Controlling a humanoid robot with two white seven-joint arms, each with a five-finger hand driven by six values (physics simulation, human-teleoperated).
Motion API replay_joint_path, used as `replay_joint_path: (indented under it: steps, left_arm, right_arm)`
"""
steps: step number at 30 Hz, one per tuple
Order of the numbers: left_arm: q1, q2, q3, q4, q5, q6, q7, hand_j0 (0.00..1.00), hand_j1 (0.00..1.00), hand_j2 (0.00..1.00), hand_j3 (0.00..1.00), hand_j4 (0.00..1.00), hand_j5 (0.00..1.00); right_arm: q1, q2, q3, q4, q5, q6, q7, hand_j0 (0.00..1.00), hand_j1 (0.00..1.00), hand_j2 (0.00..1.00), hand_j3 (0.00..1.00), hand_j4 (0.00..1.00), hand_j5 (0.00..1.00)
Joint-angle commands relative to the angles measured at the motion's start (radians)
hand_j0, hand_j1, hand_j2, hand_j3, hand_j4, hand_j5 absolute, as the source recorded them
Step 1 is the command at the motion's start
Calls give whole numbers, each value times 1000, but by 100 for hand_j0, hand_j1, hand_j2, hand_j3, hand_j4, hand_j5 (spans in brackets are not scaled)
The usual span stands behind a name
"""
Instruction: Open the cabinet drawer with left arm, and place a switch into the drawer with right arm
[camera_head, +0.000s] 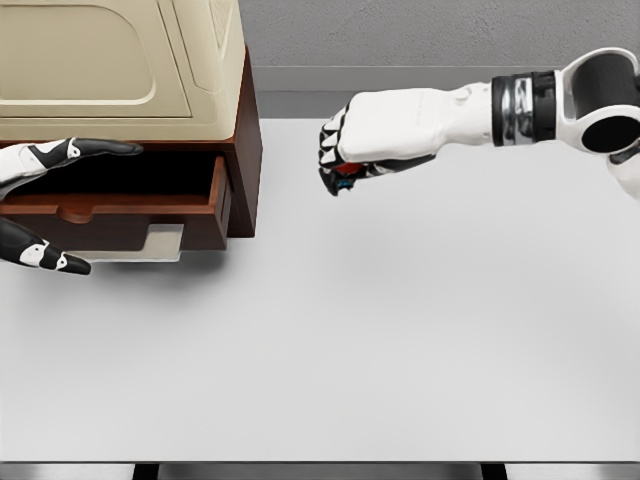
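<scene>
One cabinet (120, 90) stands at the upper left of the white counter (400, 350), cut off by the top and left picture edges. It has a cream upper body and a dark brown base. One drawer (130, 195) is pulled out from that base; its interior is in shadow and nothing can be made out inside.

Two hands are in view. The left hand (45, 205) enters at the left edge and is mostly cropped: one finger lies above the drawer, another below its front, both extended and holding nothing.

The right hand (345, 150) hangs over the counter just right of the cabinet, fingers (330, 140) curled tightly into a fist. One small object, presumably the switch (345, 180), shows only as red and blue flecks beneath the fist; its shape is hidden. It is clear of the drawer.
</scene>
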Motion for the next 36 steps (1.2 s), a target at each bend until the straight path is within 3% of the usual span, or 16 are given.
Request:
replay_joint_path:
  steps: [1,23,30,36]
  left_arm:
    - [0,2,0,0,8,2,0,100,100,100,100,100,100]
    - [5,-1,0,0,8,2,0,100,100,100,100,100,100]
    - [5,-1,2,0,8,2,0,100,100,100,100,100,100]
    - [5,-3,2,0,8,2,0,100,100,100,100,100,100]
  right_arm:
    - [-3,14,7,-3,-6,3,-1,43,43,43,43,43,43]
    - [-117,134,70,-35,-96,3,-1,44,44,44,44,44,44]
    - [-130,188,71,-22,-96,3,-1,44,44,44,44,44,44]
    - [-147,269,93,38,-96,3,-1,44,44,44,44,44,44]
